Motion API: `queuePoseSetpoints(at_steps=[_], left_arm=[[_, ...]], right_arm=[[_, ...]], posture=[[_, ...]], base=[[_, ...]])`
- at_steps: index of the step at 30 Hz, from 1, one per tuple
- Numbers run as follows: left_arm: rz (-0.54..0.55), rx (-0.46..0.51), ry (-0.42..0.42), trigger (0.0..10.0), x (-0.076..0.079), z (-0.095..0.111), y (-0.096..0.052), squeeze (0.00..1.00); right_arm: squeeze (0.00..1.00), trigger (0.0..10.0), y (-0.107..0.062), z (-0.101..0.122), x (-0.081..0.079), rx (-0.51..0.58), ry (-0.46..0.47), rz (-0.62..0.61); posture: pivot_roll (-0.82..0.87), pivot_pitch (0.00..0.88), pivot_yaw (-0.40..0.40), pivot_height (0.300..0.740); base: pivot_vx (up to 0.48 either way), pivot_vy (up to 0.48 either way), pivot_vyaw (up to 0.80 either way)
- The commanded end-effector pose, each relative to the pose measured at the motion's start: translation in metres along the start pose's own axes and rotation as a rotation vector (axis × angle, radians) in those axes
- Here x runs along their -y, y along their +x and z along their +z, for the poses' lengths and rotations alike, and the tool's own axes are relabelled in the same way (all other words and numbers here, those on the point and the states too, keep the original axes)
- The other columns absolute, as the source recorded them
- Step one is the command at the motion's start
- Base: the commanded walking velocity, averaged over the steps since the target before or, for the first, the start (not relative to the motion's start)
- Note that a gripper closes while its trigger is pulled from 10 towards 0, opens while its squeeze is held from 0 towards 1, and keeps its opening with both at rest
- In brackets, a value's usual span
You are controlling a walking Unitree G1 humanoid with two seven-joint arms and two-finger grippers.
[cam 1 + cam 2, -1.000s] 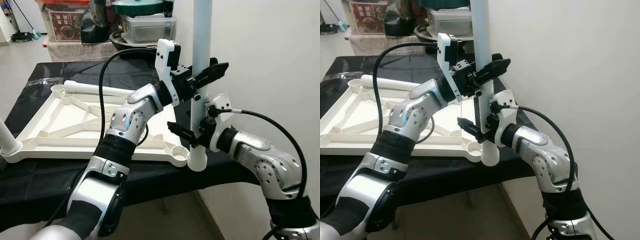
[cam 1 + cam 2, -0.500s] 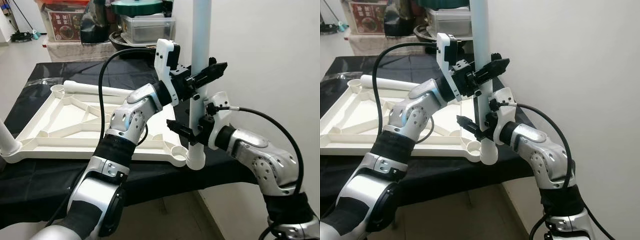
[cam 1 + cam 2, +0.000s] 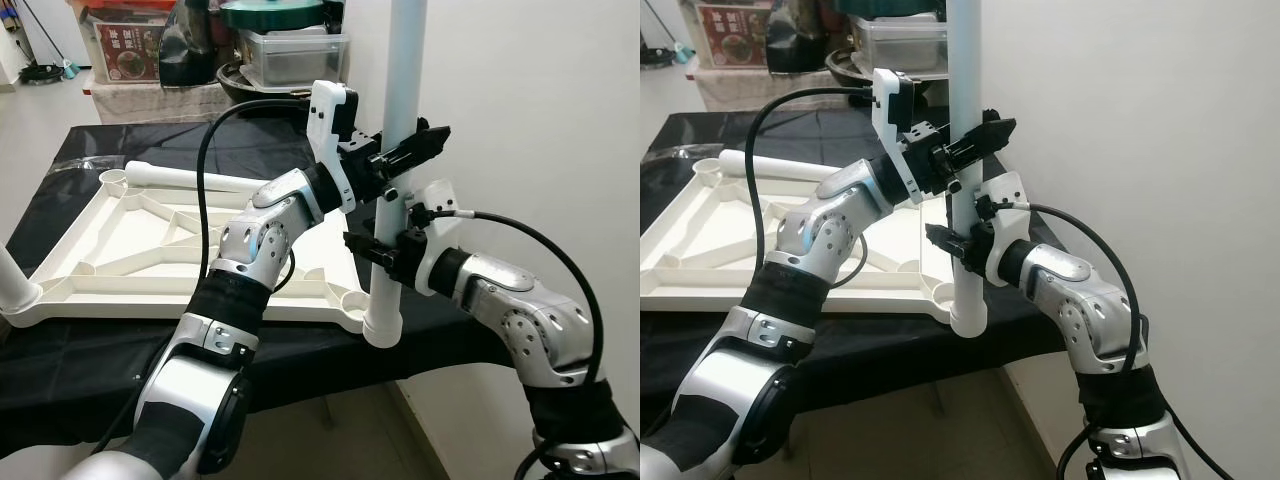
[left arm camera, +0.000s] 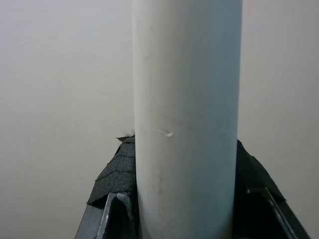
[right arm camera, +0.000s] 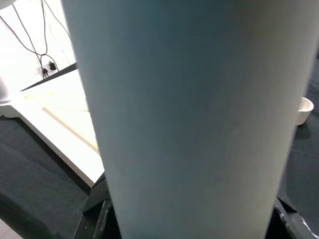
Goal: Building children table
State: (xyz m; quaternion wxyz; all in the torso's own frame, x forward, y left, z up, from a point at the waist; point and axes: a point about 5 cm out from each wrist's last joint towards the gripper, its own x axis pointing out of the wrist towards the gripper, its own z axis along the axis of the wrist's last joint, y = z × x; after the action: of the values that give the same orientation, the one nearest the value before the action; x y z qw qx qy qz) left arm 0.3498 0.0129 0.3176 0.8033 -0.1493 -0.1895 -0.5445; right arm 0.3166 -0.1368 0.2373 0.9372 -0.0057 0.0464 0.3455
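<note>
Since the earlier frames, the white cylindrical plastic table leg [image 3: 398, 150] has been shifted slightly toward the robot's left, and the right hand [image 3: 378, 248] is seen higher on it. The leg is held upright at the near right corner of the upturned white plastic tabletop frame [image 3: 150, 250]; its flared lower end [image 3: 381, 325] lies just beside the round corner socket [image 3: 354, 301], partly overlapping it, and whether it is seated cannot be told. The leg is clamped by the left hand [image 3: 412, 150] in its upper part, with one black finger to each side. It is clamped lower down by the right hand, whose black fingers [image 3: 360, 243] are closed against the tube. In the wrist views the pale tube [image 4: 187, 114] is seen close up between each pair of fingers. A second white leg [image 3: 190, 178] is laid flat along the far edge of the frame, and part of a third [image 3: 14, 285] is seen at the near left corner. The frame is carried on a worktop draped in black cloth [image 3: 90, 350]. A plain white wall [image 3: 530, 120] stands to the right; stacked storage boxes [image 3: 290, 50] are seen behind.
</note>
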Motion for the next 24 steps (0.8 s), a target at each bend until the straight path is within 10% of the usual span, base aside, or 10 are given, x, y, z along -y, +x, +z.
queuePoseSetpoints(at_steps=[1,5,6,17,18,24], left_arm=[[-0.028,0.007,-0.035,10.0,0.007,-0.003,0.006,0.00],[-0.014,0.002,-0.070,10.0,0.005,-0.003,0.006,0.00],[-0.005,-0.001,-0.080,10.0,0.004,-0.003,0.005,1.00],[0.042,0.002,-0.058,10.0,-0.002,-0.002,0.000,1.00],[0.056,0.011,-0.053,10.0,-0.004,0.000,-0.002,0.00],[0.191,0.076,-0.017,10.0,-0.021,0.016,-0.020,0.00]], right_arm=[[0.00,0.0,0.004,0.003,-0.001,0.015,0.023,0.012],[0.00,0.0,0.004,0.003,-0.001,0.019,0.025,0.010],[0.00,0.0,0.003,0.003,0.000,0.024,0.028,0.007],[0.00,0.0,0.001,0.005,0.002,0.049,0.037,-0.004],[0.00,0.0,0.000,0.005,0.002,0.052,0.038,-0.008],[0.00,0.0,-0.016,0.009,0.025,0.148,0.014,-0.169]], posture=[[0.10,0.000,-0.058,0.740],[0.10,0.000,-0.060,0.740],[0.10,0.000,-0.060,0.740],[0.11,0.000,-0.059,0.740],[0.11,0.000,-0.059,0.740],[0.11,0.000,-0.061,0.740]], base=[[0.000,0.000,0.00],[0.000,0.000,0.00],[0.000,0.000,0.00],[0.000,0.000,0.00],[0.000,0.000,0.00],[0.000,0.000,0.00]])
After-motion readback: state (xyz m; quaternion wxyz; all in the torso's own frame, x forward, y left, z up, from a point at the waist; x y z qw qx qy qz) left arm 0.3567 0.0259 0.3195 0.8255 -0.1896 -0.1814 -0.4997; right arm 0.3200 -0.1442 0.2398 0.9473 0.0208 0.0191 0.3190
